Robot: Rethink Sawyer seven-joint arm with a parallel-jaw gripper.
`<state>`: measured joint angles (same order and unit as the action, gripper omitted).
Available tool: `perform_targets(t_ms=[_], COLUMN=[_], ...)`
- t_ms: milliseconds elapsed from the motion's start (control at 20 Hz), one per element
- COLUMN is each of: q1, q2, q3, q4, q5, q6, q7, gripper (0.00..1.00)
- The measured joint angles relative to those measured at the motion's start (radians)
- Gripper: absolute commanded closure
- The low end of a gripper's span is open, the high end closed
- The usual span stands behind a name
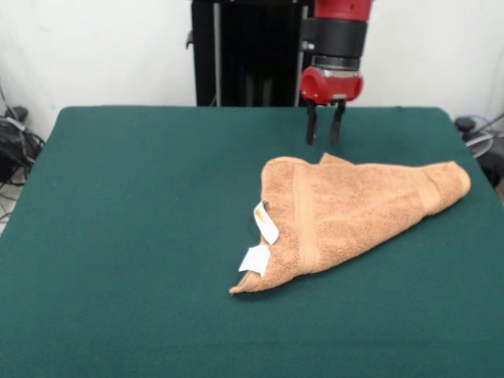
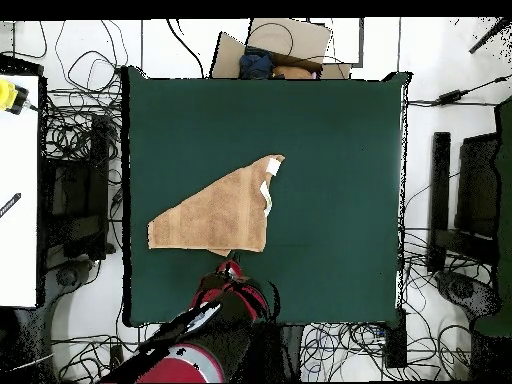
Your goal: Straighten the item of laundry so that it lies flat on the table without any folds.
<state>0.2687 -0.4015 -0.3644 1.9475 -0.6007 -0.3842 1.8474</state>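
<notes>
Towel (image 1: 354,211) lies on green worktop (image 1: 126,236), folded over into a rough triangle w/ two woven bands showing & two white tags (image 1: 261,240) at its edge on the side away from the gripper. Gripper (image 1: 324,126) hangs just above worktop, right beside towel's folded edge, not touching it; its two fingers (image 1: 312,126) stand wide apart w/ nothing between. Overhead view: gripper (image 2: 231,268) sits next to towel's (image 2: 215,215) long straight edge.
</notes>
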Motion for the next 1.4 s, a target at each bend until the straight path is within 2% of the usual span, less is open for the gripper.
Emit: perform_targets(t_ms=[350, 650, 1150, 1400], q1=[0.057, 0.118, 0.226, 0.25], q2=[0.056, 0.066, 0.054, 0.048], q3=[-0.075, -0.145, -0.241, -0.27], q4=[0.001, 0.009, 0.02, 0.021], q5=[0.1, 0.177, 0.253, 0.28], q6=[-0.092, -0.158, -0.186, -0.186], q7=[0.0, 0.0, 0.0, 0.0], gripper=[0.0, 0.0, 0.0, 0.0])
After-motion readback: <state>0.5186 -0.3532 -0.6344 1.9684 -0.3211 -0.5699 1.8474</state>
